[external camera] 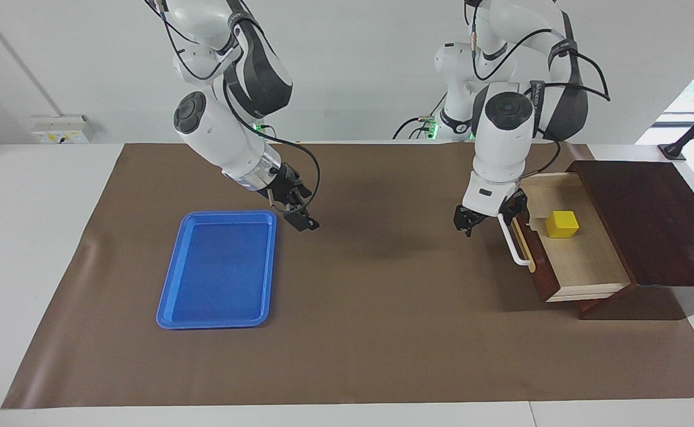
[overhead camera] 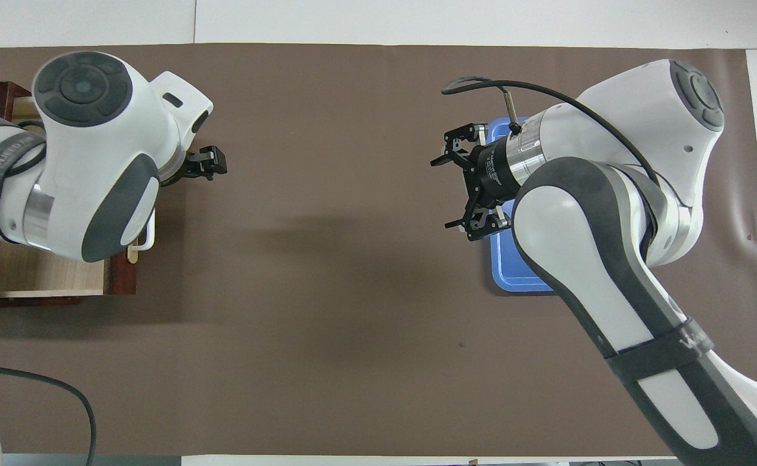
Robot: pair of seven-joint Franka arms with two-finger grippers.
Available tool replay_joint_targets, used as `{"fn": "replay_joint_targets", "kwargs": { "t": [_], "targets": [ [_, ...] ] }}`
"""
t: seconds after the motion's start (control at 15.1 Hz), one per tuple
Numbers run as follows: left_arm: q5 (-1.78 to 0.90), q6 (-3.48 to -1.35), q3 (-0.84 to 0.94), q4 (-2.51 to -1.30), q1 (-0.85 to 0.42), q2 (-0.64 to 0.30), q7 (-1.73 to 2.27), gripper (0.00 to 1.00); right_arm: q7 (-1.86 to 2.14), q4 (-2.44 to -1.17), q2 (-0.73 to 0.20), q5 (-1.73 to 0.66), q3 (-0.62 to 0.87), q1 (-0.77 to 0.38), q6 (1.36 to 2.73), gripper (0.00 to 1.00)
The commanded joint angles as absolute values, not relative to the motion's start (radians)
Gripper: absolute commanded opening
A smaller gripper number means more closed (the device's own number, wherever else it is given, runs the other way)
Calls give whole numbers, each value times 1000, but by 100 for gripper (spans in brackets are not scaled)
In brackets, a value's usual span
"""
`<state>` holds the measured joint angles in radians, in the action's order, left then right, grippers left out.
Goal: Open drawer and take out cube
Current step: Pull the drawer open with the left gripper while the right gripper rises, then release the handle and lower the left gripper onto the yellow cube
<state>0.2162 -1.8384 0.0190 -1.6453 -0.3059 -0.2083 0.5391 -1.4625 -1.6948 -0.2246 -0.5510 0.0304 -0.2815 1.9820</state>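
right claw (external camera: 299,218): spread wide, empty, over table just beside blue tray (external camera: 216,270)
left claw (external camera: 478,218): spread, empty, at drawer (external camera: 578,252) handle
cube (external camera: 562,224): in open drawer; likely light, rigid; pinch flat sides

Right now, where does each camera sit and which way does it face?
Facing view: high across the table, facing the robots; both arms hang from the top, left pincer open by the drawer handle, cube inside.
Overhead view: above the robots' end, looking steeply down; arms enter from the left edge and lower right corner, hiding the cube; right pincer open at the blue tray edge.
Shared: drawer, tray, both pincers, mirrored.
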Motion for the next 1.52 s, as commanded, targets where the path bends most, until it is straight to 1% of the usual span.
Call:
{"fn": "replay_joint_targets", "kwargs": {
  "t": [0.0, 0.07, 0.2, 0.33, 0.6, 0.66, 0.8, 0.93, 1.13, 1.26, 1.46],
  "targets": [
    [120, -1783, 15, -1546, -198, -226, 606, 100, -1506, -1530, -329, -574, 34, -278, 1928, 100],
    [80, -1775, 15, -1540, -145, -204, 636, 100, -1543, -1491, -356, -574, 34, -296, 1922, 100],
    [37, -1773, 15, -1545, -48, -180, 682, 100, -1560, -1491, -359, -571, 34, -324, 1934, 100],
    [35, -1788, 11, -1574, -17, -166, 817, 100, -1562, -1496, -359, -571, 34, -327, 1939, 100],
    [37, -1900, 11, -1690, 49, -123, 1133, 100, -1563, -1508, -359, -572, 34, -331, 1973, 100],
    [38, -1926, 9, -1730, 51, -112, 1210, 100, -1563, -1508, -359, -572, 34, -331, 1976, 100],
    [40, -1963, 6, -1773, 52, -109, 1331, 100, -1563, -1508, -359, -571, 34, -331, 1976, 100],
    [40, -1965, 6, -1781, 64, -117, 1382, 100, -1563, -1508, -359, -571, 34, -330, 1974, 100],
    [44, -1976, 6, -1824, 71, -114, 1445, 100, -1563, -1506, -359, -571, 34, -328, 1970, 100],
    [48, -1980, 6, -1859, 71, -110, 1445, 100, -1563, -1506, -357, -572, 34, -328, 1970, 100],
    [75, -1997, 5, -1876, 72, -109, 1445, 100, -1563, -1506, -357, -572, 34, -328, 1971, 100]
  ]
}}
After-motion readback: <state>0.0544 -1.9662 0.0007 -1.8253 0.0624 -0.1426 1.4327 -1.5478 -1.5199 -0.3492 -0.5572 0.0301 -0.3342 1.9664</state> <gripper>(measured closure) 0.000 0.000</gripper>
